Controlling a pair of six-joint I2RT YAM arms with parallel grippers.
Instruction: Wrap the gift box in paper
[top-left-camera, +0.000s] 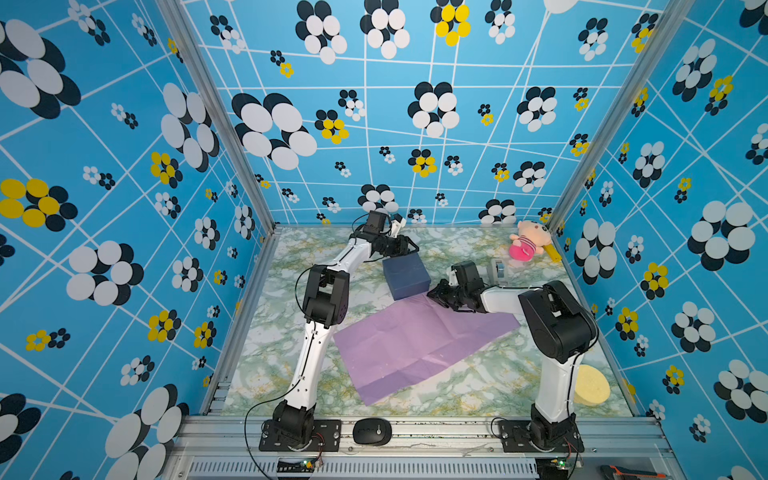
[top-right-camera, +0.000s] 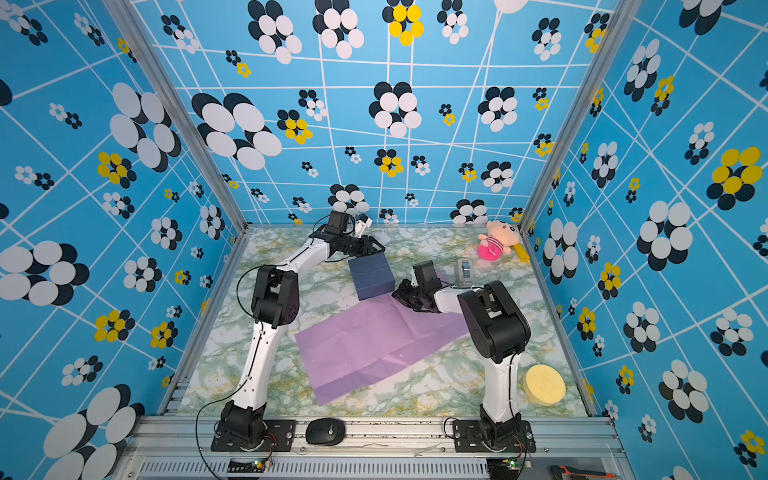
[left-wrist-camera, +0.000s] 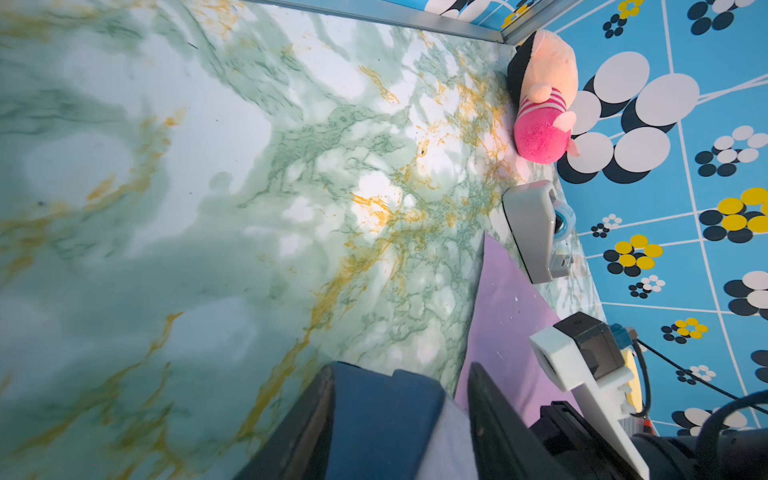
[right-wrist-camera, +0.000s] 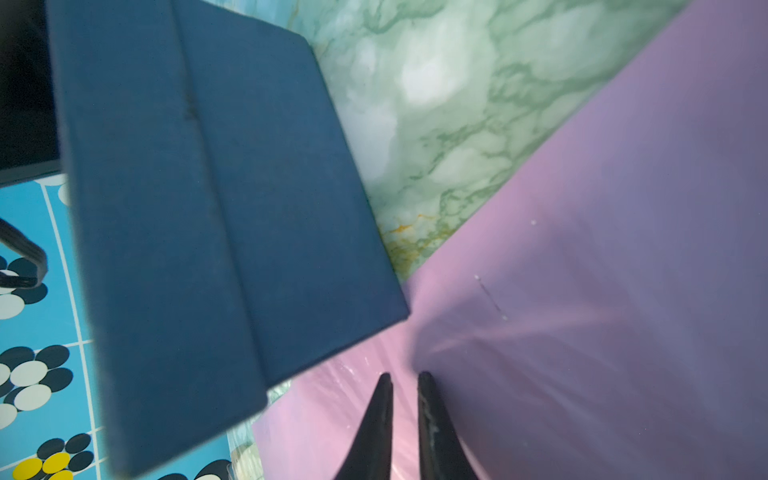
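Note:
The dark navy gift box stands at the far middle of the table. Its near corner overlaps the far edge of the lilac paper. My left gripper reaches over the box's far side. The box lies between its jaws: one finger is against it and a gap shows at the other. My right gripper is shut on the paper's far edge beside the box. Creases fan out across the paper from its tips.
A grey tape dispenser and a pink plush toy sit at the back right. A yellow round sponge lies by the right arm's base, a black mouse on the front rail. Patterned walls enclose three sides.

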